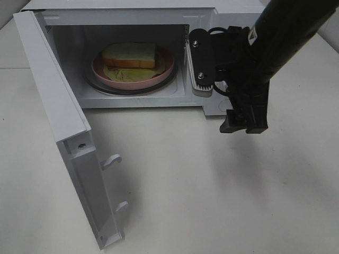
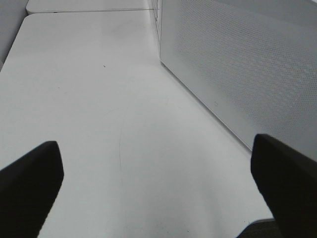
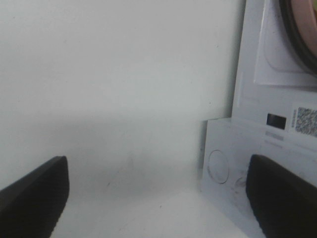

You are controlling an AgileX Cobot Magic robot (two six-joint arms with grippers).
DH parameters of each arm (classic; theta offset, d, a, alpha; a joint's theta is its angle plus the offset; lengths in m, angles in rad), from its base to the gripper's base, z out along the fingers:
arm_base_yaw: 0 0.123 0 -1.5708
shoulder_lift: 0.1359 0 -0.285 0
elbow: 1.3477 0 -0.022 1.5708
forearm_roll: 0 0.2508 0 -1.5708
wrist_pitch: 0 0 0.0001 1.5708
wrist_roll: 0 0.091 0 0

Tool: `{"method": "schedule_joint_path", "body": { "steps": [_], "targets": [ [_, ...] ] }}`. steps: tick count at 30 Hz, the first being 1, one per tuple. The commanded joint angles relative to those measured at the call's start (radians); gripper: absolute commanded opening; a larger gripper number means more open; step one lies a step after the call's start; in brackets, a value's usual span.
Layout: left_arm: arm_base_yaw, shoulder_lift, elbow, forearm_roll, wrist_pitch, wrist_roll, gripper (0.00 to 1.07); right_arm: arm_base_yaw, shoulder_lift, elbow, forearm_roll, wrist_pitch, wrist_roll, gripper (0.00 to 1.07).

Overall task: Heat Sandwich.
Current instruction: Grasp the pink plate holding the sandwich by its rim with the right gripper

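The sandwich, white bread with tan crust, lies on a round pink plate on the turntable inside the open microwave. My right gripper hangs open and empty in front of the microwave's right front, pointing down at the table. In the right wrist view its dark fingers stand wide apart, with the oven's lower front and the plate's edge beyond. My left gripper is open and empty beside the microwave's perforated side wall; it is outside the high view.
The microwave door is swung fully out to the left, with two latch hooks sticking out of its edge. A white table spreads in front of the oven. The right arm crosses the control panel side.
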Motion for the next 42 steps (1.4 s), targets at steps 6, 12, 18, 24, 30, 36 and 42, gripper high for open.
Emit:
{"method": "schedule_joint_path", "body": {
  "steps": [6, 12, 18, 24, 30, 36, 42],
  "targets": [
    [0.002, -0.029, 0.003, -0.004, -0.002, -0.007, 0.98, 0.032, 0.070, -0.083, -0.008, -0.069, -0.070, 0.91],
    [0.002, -0.029, 0.003, -0.004, -0.002, -0.007, 0.98, 0.055, 0.126, -0.133, -0.012, -0.170, -0.083, 0.91],
    [0.002, -0.029, 0.003, -0.004, -0.002, -0.007, 0.98, 0.064, 0.193, -0.175, -0.012, -0.222, -0.093, 0.90],
    [0.002, -0.029, 0.003, -0.004, -0.002, -0.007, 0.98, 0.064, 0.278, -0.257, -0.010, -0.225, -0.094, 0.89],
    [0.002, -0.029, 0.003, -0.004, -0.002, -0.007, 0.98, 0.064, 0.330, -0.306, -0.004, -0.239, -0.094, 0.88],
    [0.002, -0.029, 0.003, -0.004, -0.002, -0.007, 0.98, 0.064, 0.389, -0.353, -0.003, -0.239, -0.086, 0.86],
    [0.002, -0.029, 0.003, -0.004, -0.002, -0.007, 0.98, 0.064, 0.465, -0.434, -0.001, -0.236, -0.056, 0.85]
  ]
}}
